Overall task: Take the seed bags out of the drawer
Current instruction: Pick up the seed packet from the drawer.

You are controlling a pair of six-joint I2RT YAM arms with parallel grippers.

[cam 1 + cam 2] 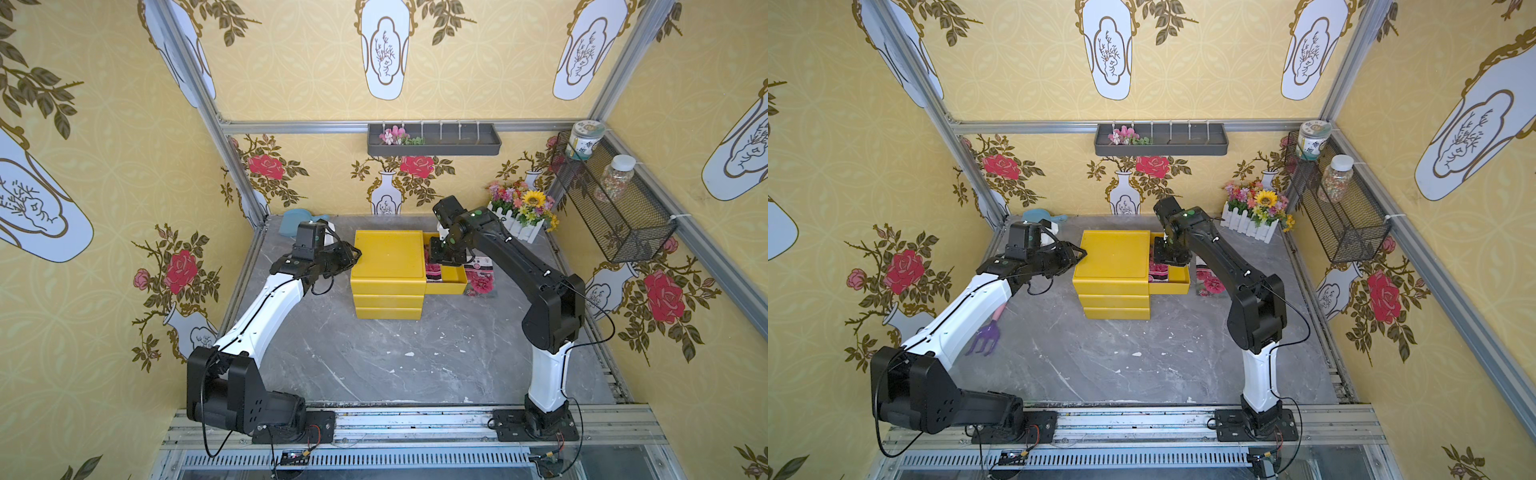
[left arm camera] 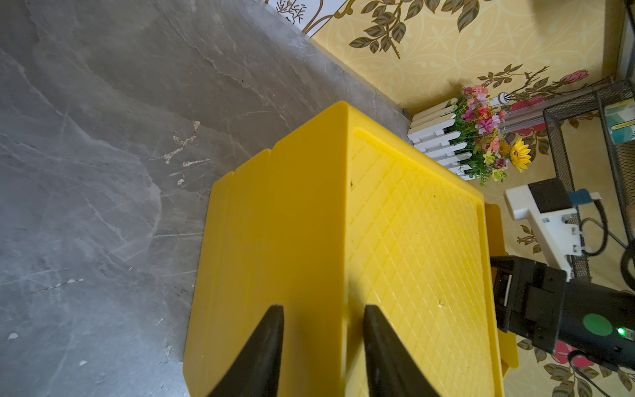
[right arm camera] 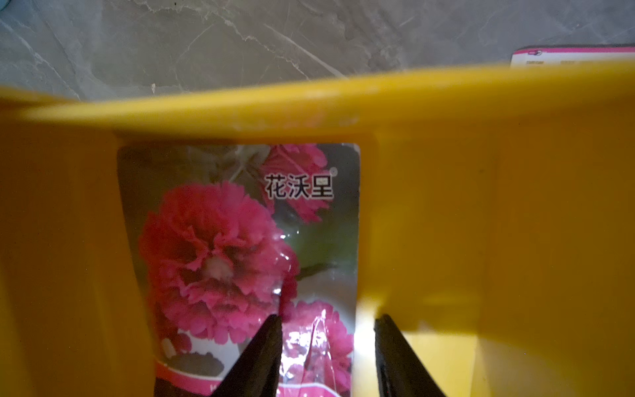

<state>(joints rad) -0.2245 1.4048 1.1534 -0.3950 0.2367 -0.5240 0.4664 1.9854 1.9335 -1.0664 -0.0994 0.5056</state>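
Right gripper (image 3: 328,318) of mine hangs inside the pulled-out top drawer (image 1: 446,286) of the yellow cabinet (image 1: 388,257). Its jaws are parted and empty, with one tip over a pink-flower seed bag (image 3: 240,240) lying flat on the drawer floor and the other just past that bag's edge. More seed bags (image 1: 480,276), two I think, lie on the counter (image 1: 374,357) just beside the drawer, so I judge the job partly done. As far as I can see only this one bag is left; whether others hide beneath it or under my wrist I cannot tell. My left gripper (image 2: 323,309) sits at the cabinet's top edge on the side away from the drawer, jaws partly apart astride it, and I cannot tell whether they pinch it. The bag is flat and glossy, so I expect it could slip as I close on its edge.
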